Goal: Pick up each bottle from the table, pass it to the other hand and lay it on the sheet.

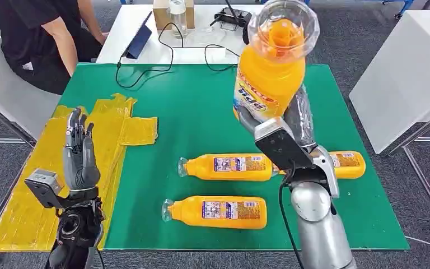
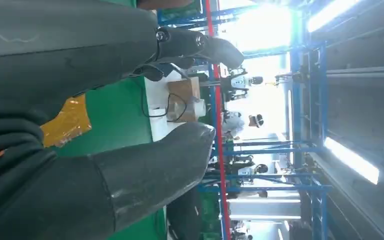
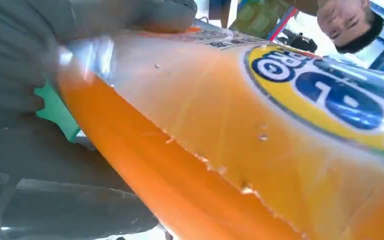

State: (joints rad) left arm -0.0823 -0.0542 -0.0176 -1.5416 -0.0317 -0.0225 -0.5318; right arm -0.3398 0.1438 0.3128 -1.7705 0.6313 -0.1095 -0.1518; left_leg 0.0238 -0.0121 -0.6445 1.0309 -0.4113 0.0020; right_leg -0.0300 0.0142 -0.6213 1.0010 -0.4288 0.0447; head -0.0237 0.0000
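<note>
My right hand [image 1: 269,120] grasps an orange-filled bottle [image 1: 272,61] raised above the green surface [image 1: 201,106]. My left hand [image 1: 80,151] is released, fingers upright, over the yellow sheet [image 1: 28,185]. Three more full bottles [image 1: 217,211] lie flat.

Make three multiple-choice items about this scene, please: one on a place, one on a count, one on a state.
1. Where is the yellow sheet?
A. at the table's left edge
B. under the lying bottles
C. on the white table

2. How many bottles lie on the green table?
A. one
B. three
C. five

3. What is the left hand doing?
A. holding a bottle
B. pressing the sheet
C. holding nothing

Answers: 1 A, the sheet lies by the left hand; 2 B, three lie flat while the right hand grips the lifted bottle; 3 C, its fingers hold nothing.
</note>
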